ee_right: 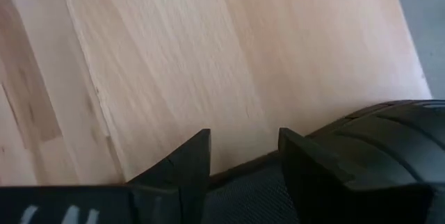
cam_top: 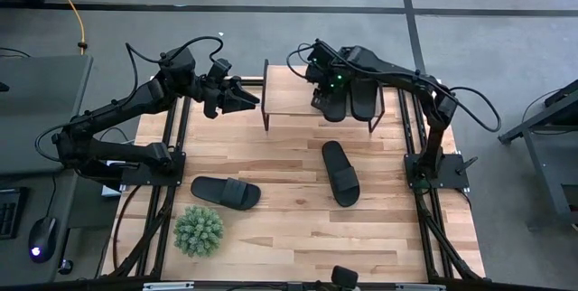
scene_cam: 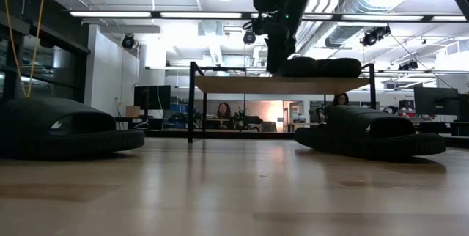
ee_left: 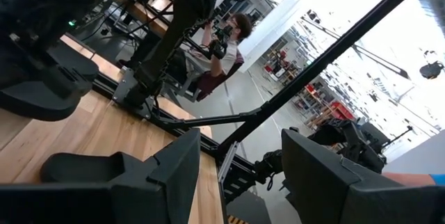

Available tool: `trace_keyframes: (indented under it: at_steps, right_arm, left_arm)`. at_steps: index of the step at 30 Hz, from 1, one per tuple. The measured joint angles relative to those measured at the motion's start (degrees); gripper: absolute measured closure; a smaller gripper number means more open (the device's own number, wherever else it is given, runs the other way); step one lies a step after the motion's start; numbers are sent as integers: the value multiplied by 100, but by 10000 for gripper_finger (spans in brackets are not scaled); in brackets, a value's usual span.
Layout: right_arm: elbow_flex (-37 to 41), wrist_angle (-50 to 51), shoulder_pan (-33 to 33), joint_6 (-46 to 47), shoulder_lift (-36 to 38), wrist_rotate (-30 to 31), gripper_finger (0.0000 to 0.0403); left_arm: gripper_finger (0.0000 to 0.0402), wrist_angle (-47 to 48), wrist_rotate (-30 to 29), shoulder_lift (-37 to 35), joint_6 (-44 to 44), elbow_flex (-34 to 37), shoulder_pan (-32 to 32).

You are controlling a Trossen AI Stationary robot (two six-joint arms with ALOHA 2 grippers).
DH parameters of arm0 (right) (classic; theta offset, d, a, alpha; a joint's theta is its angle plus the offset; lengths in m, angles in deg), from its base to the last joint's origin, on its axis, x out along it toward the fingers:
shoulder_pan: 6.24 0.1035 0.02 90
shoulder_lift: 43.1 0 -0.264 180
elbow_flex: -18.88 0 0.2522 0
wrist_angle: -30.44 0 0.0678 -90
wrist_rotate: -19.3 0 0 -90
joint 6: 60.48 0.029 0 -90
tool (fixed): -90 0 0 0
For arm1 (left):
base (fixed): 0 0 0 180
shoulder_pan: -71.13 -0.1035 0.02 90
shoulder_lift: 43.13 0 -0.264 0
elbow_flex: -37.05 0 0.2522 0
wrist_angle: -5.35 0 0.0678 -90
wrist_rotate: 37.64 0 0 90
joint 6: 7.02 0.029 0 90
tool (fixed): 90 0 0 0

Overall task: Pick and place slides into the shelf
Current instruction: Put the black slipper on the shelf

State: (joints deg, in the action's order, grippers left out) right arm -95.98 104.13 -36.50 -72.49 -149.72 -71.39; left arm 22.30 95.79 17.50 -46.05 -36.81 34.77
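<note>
Behind the shelf sits an office; my right gripper, fingers parted over a slide, should lift clear without dragging it.

Looks like a robotics lab in a big open industrial space. You've got exposed ceiling ducts, strip lights, monitors, people at desks and storage racks behind.
</note>
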Motion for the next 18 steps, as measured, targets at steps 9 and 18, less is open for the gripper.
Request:
trace_keyframes:
  at_steps: [9, 18]
  right_arm:
    - [-46, -322, 7, 295, 0, -713, 242]
    - [-48, -910, 267, 1128, 7, -1829, 242]
  left_arm:
    - [215, 0, -41, -1, -1, -1, 0]
    - [215, -1, -41, 0, 10, 0, 0]
